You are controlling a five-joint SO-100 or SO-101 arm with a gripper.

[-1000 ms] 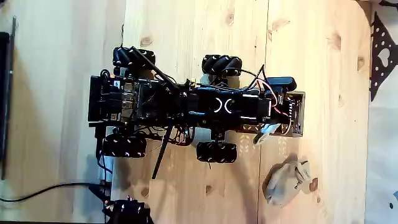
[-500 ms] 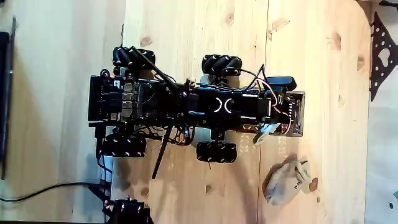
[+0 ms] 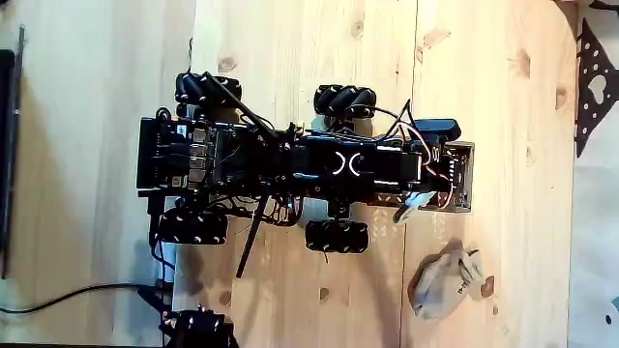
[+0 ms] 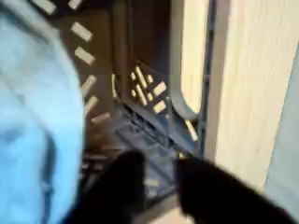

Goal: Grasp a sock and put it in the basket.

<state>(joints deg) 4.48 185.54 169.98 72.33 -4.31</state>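
Sock (image 3: 417,201) fabric is seen at the basket (image 3: 466,177), right end of the wheeled robot (image 3: 290,169). Gripper (image 4: 161,182) fingers are shut over the basket floor, clamped on nothing.

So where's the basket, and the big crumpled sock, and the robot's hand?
basket (image 3: 466,176), fixed view, its rim at the right end of the wheeled robot.
big crumpled sock (image 3: 440,282), fixed view, middle of the beige-grey bundle.
hand (image 4: 161,174), wrist view, between the two dark fingertips.

Black wheeled robot (image 3: 290,164) with tangled dark cables (image 3: 253,208).
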